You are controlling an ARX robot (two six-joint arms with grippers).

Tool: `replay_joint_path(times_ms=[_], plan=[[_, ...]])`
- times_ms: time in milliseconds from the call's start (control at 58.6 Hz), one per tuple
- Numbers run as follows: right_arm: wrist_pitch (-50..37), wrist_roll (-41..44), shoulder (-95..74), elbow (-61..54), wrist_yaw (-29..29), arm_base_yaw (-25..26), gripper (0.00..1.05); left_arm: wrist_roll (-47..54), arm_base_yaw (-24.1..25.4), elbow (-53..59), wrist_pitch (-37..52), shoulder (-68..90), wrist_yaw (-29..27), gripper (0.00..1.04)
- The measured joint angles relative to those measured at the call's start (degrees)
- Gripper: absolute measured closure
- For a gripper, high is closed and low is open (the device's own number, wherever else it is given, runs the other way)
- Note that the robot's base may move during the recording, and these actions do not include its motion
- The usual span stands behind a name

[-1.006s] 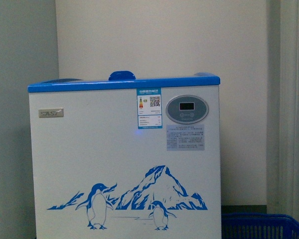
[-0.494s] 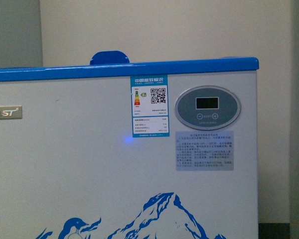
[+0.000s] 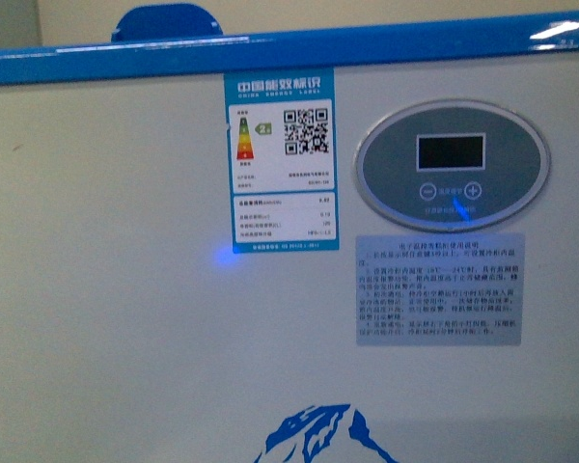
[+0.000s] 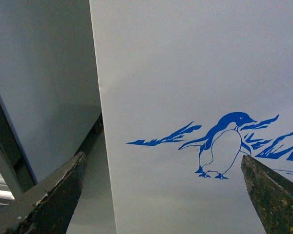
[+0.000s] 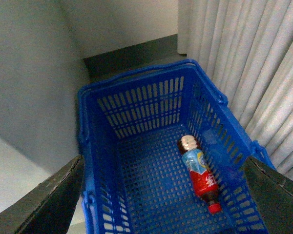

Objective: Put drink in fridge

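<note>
The drink (image 5: 198, 173) is a plastic bottle with a blue and red label and a red cap. It lies on its side in a blue lattice crate (image 5: 136, 105), in the right wrist view. My right gripper (image 5: 163, 163) is open and empty above the crate, apart from the bottle. The fridge (image 3: 125, 289) fills the front view: white front, blue top rim (image 3: 367, 43), oval grey display (image 3: 451, 166). My left gripper (image 4: 162, 163) is open and empty, facing the fridge's front (image 4: 185, 63) by the penguin art (image 4: 224, 146). The fridge's lid is partly in view.
A grey cabinet side (image 4: 39, 73) stands just beside the fridge, with a narrow gap between them. Pale curtains (image 5: 249, 63) hang beside the crate. A grey wall (image 5: 29, 83) borders the crate's other side. A blue handle (image 3: 166, 21) rises above the fridge rim.
The front view has closed in on the fridge. Its front now fills the frame, and the crate and side walls have dropped out of view.
</note>
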State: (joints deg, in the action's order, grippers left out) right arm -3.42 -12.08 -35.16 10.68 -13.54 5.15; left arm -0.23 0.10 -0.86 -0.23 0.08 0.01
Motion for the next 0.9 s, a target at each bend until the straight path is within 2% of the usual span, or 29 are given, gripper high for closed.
replay_joint_path(times_ms=[85,136,324,409,580,904], plan=[[-10.8,0.7,-19.2,6.4,1.7,3.7,0.07,0.0,0.0,0.0,0.0,0.0,0.0,0.08],[-13.9,0.7,-32.3,11.9,2.9,4.3,0.07,0.0,0.0,0.0,0.0,0.0,0.0,0.08],[-18.7,1.6,-62.6,23.2,3.2,3.1,0.07,0.0,0.0,0.0,0.0,0.0,0.0,0.08],[-21.1,2.4,-74.5,29.5,0.6,3.6,0.07,0.0,0.0,0.0,0.0,0.0,0.0,0.08],[-21.7,4.2,-90.0,39.7,-3.4,6.0,0.07,0.0,0.0,0.0,0.0,0.0,0.0,0.08],[-16.5,5.9,-114.3,61.2,-7.9,8.5,0.07,0.0,0.0,0.0,0.0,0.0,0.0,0.08]])
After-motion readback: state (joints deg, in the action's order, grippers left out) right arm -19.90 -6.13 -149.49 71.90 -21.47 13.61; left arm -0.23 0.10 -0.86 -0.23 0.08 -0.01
